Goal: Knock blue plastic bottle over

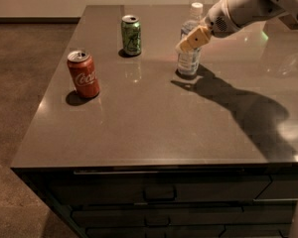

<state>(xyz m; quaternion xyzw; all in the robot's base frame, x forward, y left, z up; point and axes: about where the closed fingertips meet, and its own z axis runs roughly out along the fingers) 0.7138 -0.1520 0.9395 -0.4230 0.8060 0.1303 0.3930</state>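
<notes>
The blue plastic bottle (pixel 189 53) stands upright on the dark countertop (pixel 154 118), clear with a white cap and pale label. My gripper (pixel 190 40), with tan fingers, reaches in from the upper right and lies across the bottle's upper body, touching or just in front of it. The arm stretches back to the top right corner.
A green can (pixel 131 35) stands at the back, left of the bottle. A red Coca-Cola can (pixel 83 74) stands near the counter's left edge. Drawers run along the counter's front. Brown floor lies to the left.
</notes>
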